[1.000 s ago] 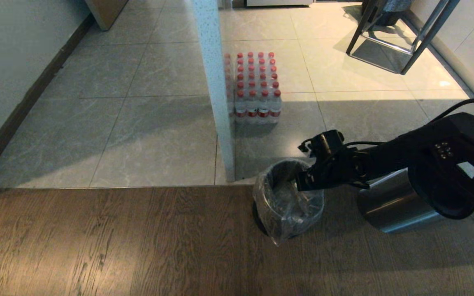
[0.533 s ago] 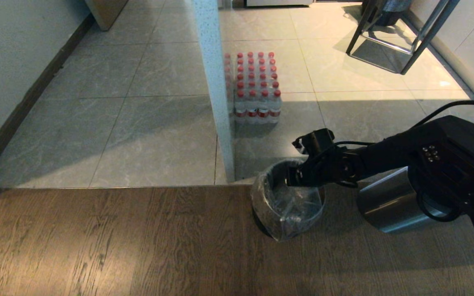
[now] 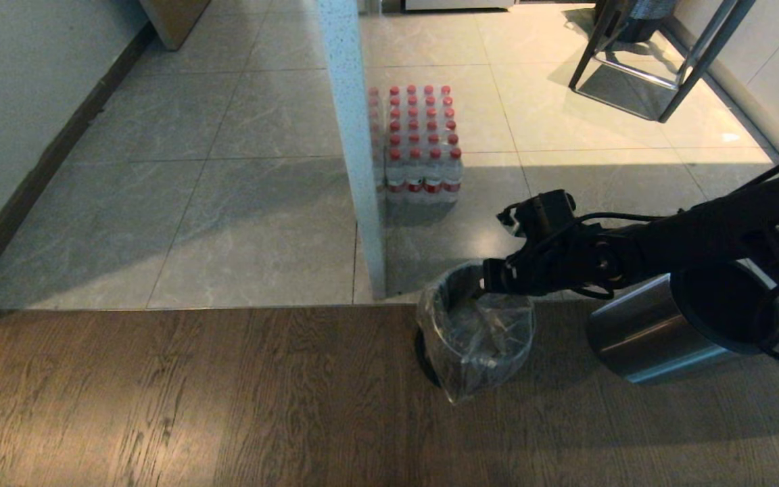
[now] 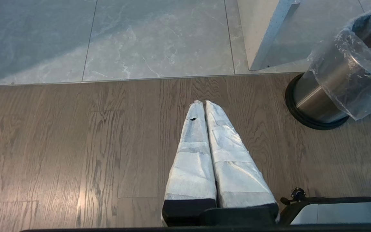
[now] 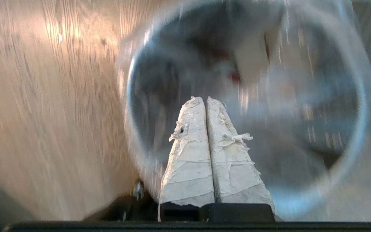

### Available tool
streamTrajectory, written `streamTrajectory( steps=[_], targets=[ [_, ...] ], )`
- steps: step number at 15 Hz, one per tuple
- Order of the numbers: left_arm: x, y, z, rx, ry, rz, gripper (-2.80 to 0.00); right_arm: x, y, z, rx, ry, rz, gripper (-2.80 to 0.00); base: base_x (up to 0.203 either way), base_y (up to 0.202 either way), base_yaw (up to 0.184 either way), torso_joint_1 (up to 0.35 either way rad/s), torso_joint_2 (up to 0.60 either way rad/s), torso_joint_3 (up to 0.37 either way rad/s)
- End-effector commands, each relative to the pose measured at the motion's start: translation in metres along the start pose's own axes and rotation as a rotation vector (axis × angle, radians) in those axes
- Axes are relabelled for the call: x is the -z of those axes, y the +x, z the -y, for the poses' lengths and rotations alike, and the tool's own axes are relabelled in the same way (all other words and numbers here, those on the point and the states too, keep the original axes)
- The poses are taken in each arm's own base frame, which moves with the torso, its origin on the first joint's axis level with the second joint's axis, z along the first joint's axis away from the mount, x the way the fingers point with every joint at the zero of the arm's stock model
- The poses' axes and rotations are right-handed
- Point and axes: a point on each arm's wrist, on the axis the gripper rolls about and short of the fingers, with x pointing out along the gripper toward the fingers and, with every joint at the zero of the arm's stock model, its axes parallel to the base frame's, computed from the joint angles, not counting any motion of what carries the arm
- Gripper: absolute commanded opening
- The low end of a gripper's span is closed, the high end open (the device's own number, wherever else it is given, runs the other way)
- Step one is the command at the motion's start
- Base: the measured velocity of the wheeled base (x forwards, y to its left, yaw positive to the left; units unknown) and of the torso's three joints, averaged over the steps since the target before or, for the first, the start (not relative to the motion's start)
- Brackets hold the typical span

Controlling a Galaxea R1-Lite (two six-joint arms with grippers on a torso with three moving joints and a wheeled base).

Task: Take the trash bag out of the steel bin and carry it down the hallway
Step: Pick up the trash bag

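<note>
The steel bin [image 3: 425,353] stands on the wood floor at the edge of the tiles, its brushed side plain in the left wrist view [image 4: 314,96]. The clear crinkly trash bag [image 3: 474,338] lines it and drapes over its rim [image 4: 349,64]. My right gripper [image 3: 487,279] hangs shut over the bin's far right rim. In the right wrist view its taped fingertips [image 5: 204,98] press together above the blurred bin mouth [image 5: 134,96], and I see no plastic between them. My left gripper [image 4: 204,102] is shut and empty, low over the planks left of the bin. The hallway tiles [image 3: 227,203] stretch ahead.
A pale speckled post [image 3: 356,135] rises just behind the bin. A shrink-wrapped pack of red-capped bottles [image 3: 420,145] sits beside it on the tiles. A second steel cylinder [image 3: 640,338] stands upright, open at the top, right of the bin. Dark metal furniture legs [image 3: 640,61] stand far right.
My right arm has stretched out flatter and its wrist has risen a little over the bin's rim. The gripper stays shut. The bag's drape has shifted slightly.
</note>
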Motion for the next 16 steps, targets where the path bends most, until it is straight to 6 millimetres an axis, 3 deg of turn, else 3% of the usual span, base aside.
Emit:
streamTrajectory(
  steps=[1, 7, 11, 16],
  targets=[
    [0.0, 0.0, 0.0, 0.0, 0.0, 0.0, -2.8, 0.011, -0.032, -0.003, 0.011, -0.008, -0.072, -2.8, 0.0, 0.0, 0.0, 0.0, 0.0, 0.0],
    [0.0, 0.0, 0.0, 0.0, 0.0, 0.0, -2.8, 0.052, -0.026, -0.027, -0.001, -0.045, -0.352, -2.8, 0.0, 0.0, 0.0, 0.0, 0.0, 0.0],
    [0.0, 0.0, 0.0, 0.0, 0.0, 0.0, -2.8, 0.069, -0.005, -0.041, -0.057, -0.072, -0.425, -2.8, 0.0, 0.0, 0.0, 0.0, 0.0, 0.0],
    [0.0, 0.0, 0.0, 0.0, 0.0, 0.0, -2.8, 0.078, 0.019, -0.042, -0.067, -0.085, -0.419, -2.8, 0.0, 0.0, 0.0, 0.0, 0.0, 0.0]
  ],
)
